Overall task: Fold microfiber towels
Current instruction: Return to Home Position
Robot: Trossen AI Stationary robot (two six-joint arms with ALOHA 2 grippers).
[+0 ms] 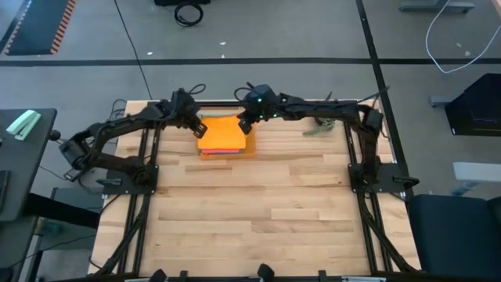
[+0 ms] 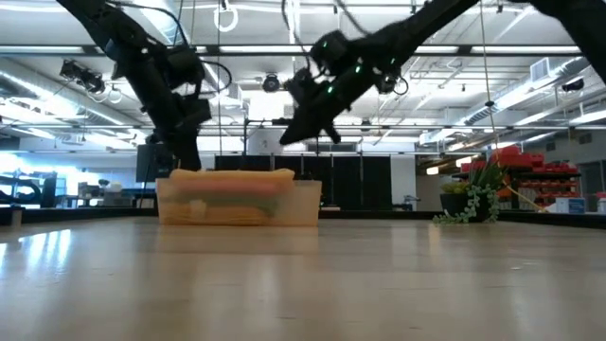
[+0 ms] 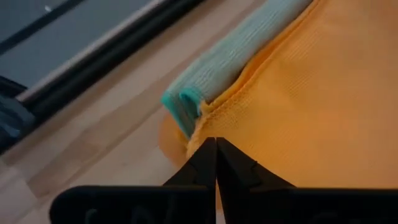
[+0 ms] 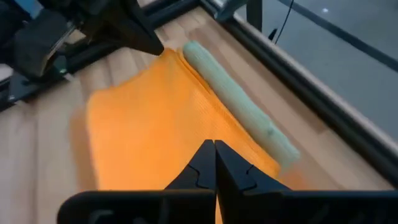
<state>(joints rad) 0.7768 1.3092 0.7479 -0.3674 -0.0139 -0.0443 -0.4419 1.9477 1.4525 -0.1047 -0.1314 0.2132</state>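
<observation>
Surface: I log a light plank-wood tabletop [image 1: 274,211], its pale boards running left to right, with black rails down both sides.

Far centre of the surface: a rigid translucent orange rectangular tray [image 2: 308,204] stands on the wood. It holds the folded microfiber towels. A folded orange towel [image 1: 221,133] lies on top, a pink towel edge [image 1: 223,150] shows along its near side, and a sage-green folded towel [image 4: 242,106] lies along its far side, touching it.

Left gripper [image 1: 199,128]: I read it just above the stack's far left corner, fingertips pressed together and gripping no cloth.

Right gripper [image 1: 243,124]: it hangs above the tray's right end, well clear of the stack in the low view, and is likewise clenched on nothing.

Far right of the surface: a green artificial plant sprig [image 1: 321,129], well apart from the tray.

Room: a grey floor [image 1: 313,31] crossed by dark lines, and a coiled black cable [image 1: 188,12] beyond the far edge. In the low view I see strip ceiling lights [image 2: 530,90] and red shelving [image 2: 530,161] to the far right.
</observation>
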